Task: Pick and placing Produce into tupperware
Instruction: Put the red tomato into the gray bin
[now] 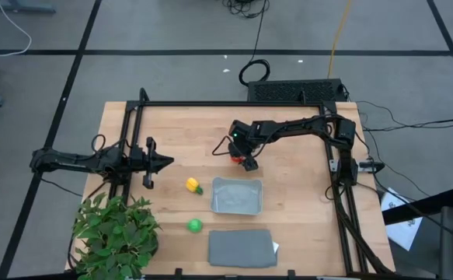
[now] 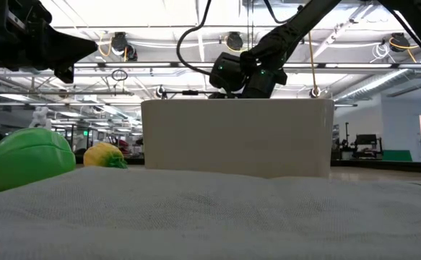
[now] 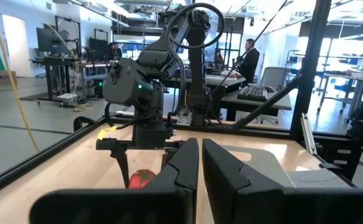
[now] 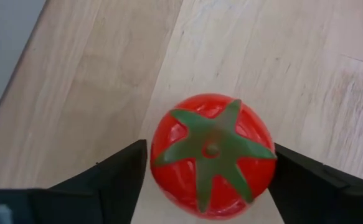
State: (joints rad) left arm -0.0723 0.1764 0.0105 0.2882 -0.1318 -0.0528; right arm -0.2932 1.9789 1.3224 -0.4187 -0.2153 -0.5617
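Note:
The round red toy tomato [image 4: 211,158], with a green star top, sits between the fingers of my right gripper [image 4: 209,171] on the far middle of the table, and it also shows in the left wrist view [image 3: 142,178]. My right gripper [image 1: 246,161] points down at it. The yellow piece with a green tip [image 1: 193,185] and the round green piece [image 1: 194,225] lie on the wood left of the translucent tupperware [image 1: 237,196]. My left gripper [image 1: 161,162] is shut and hovers at the table's left, touching nothing. My right gripper comes from above, pointing down, with one finger [image 4: 116,177] on one side of the tomato and the other finger [image 4: 302,177] on the opposite side [image 4: 265,155], pinching it across its round body. The green top faces up. I cannot tell whether the tomato is lifted clear of the wood.
A flat grey cloth [image 1: 242,247] lies near the table's near edge, below the tupperware. A leafy green plant [image 1: 116,232] fills the near left corner. A black frame [image 1: 210,103] runs along the table's far and side edges. Bare wood lies between the grippers.

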